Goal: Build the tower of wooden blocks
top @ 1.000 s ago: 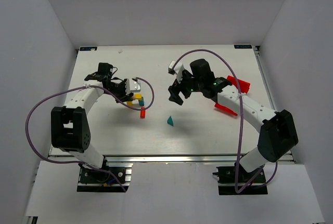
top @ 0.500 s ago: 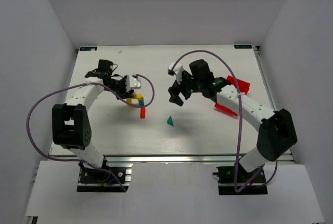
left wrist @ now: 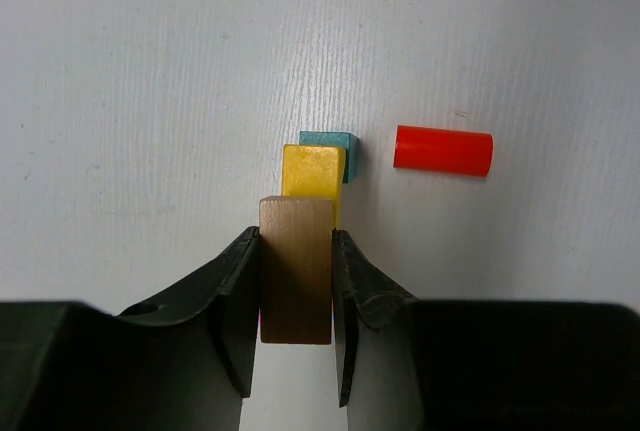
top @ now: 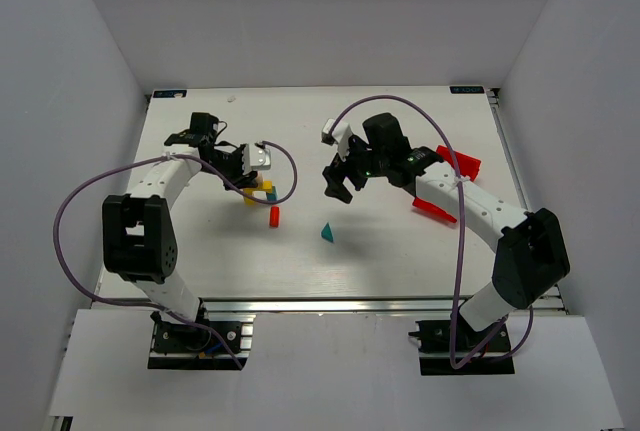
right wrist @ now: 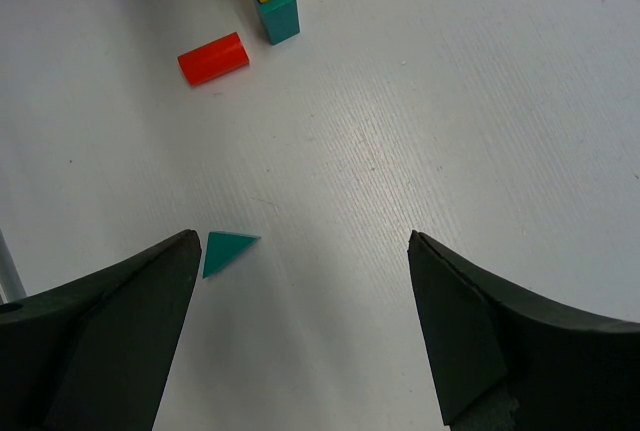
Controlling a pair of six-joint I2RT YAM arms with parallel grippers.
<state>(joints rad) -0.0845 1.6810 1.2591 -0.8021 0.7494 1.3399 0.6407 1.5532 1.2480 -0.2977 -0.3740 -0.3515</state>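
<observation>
White walls box in a pale, faintly grained table [top: 400, 251], and both arms reach out over it from the near edge. The left hand [left wrist: 296, 251] is closed on a plain tan block [left wrist: 296, 271] – its two dark fingers [left wrist: 235, 296] press flat against the block's long sides, and the block stands out a little past the fingertips. Just beyond that hand's tips, below the held block, sits a yellow block [left wrist: 312, 169] with a teal cube [left wrist: 326, 138] under its far end; whether the yellow one rests on anything else cannot be told from these views. A red cylinder [left wrist: 443, 151] lies on its side to the right of that pair as the left wrist sees it, close to the teal cube but not touching it. The right hand [right wrist: 302, 241] hangs above the middle of the table with its fingers spread wide and nothing between them. A teal triangle [right wrist: 226, 249] lies flat on the table under it, just beside the tip of the finger at the left of the right wrist view – apart from every other block. The yellow block, teal cube and red cylinder lie well ahead of the right hand, at the upper left of its view. Behind that hand, along the right arm, two red plastic pieces [top: 458, 161] rest on the table.
</observation>
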